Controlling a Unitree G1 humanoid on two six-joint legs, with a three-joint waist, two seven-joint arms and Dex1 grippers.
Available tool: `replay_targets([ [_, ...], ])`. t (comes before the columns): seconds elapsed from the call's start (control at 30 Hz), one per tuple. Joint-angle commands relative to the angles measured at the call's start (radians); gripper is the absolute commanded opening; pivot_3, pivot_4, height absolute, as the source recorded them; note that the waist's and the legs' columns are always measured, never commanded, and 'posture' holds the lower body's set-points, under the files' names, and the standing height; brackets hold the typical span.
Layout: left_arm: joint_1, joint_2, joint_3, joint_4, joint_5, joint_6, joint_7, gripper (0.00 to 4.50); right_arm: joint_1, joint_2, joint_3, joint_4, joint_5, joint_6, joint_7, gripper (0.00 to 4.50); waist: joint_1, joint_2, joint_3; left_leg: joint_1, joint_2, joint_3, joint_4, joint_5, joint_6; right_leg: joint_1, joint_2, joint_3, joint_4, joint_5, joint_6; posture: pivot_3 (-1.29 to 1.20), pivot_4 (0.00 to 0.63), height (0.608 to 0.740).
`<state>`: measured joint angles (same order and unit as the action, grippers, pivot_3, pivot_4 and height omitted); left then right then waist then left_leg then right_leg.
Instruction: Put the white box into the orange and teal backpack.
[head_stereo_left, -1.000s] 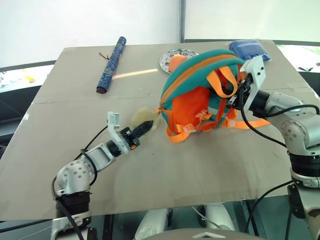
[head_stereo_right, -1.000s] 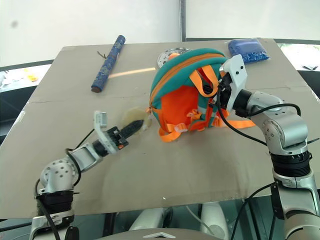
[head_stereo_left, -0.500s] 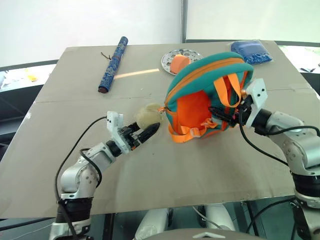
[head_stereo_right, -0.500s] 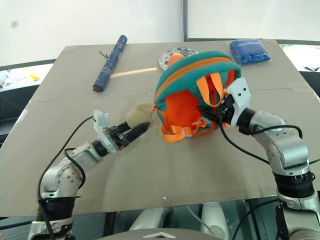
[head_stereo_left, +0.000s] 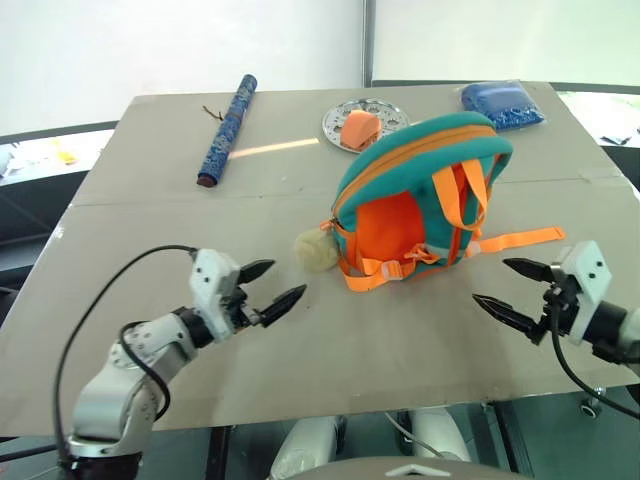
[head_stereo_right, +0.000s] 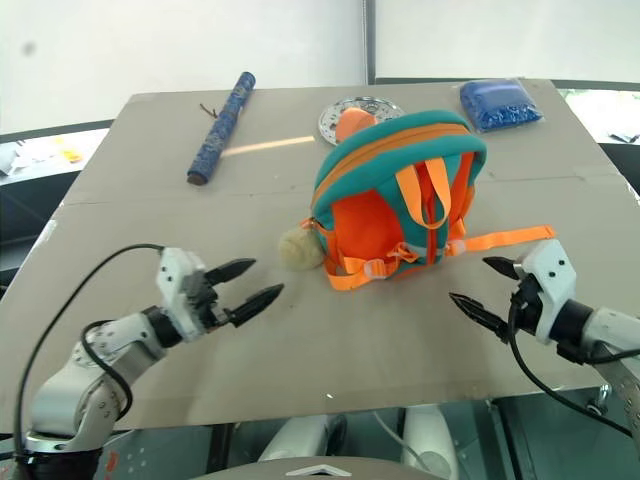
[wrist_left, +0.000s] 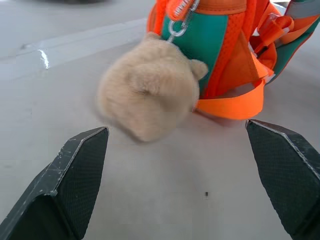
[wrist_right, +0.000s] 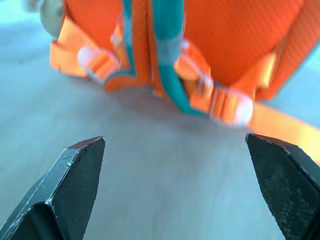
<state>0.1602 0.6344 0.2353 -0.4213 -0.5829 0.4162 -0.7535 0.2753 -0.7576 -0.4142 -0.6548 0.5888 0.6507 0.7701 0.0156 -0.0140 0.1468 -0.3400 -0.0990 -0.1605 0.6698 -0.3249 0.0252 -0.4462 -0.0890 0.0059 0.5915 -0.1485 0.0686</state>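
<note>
1. Both eye views look forward and down from the head onto the bench, sharing the backpack.
2. Left wrist view looks low and close at its plush toy.
3. Right wrist view faces its strap side, close.

An orange and teal backpack with a beige plush toy sits on a tan worktop; behind it, a blue patterned roll, silver plate and blue beaded pouch.

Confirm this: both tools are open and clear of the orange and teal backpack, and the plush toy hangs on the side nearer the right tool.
One error: the plush toy hangs on the side nearer the left tool, as the left eye view shows. Both tools are open and clear of the orange and teal backpack; the right tool stands opposite.
</note>
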Motion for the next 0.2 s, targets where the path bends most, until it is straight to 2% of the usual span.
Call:
replay_targets([
  [0.03,0.058,0.042,0.069,-0.007,0.009,-0.041,-0.053,4.5,0.089,0.001,-0.067,-0.028,-0.048,-0.074,0.019,4.43,-0.001,0.0,0.0,0.001,0.0,0.002,0.0,0.0,0.0,0.0,0.0,0.0,0.0,0.0,0.0,0.0,0.15,0.733],
  [0.2,0.086,0.064,0.078,0.01,0.021,-0.05,-0.086,4.5,0.118,0.004,-0.084,-0.008,-0.052,-0.093,0.016,4.43,-0.001,-0.001,0.0,0.005,0.001,0.009,-0.001,-0.001,0.002,0.002,0.001,0.007,0.0,0.0,0.001,0.0,0.15,0.733],
])
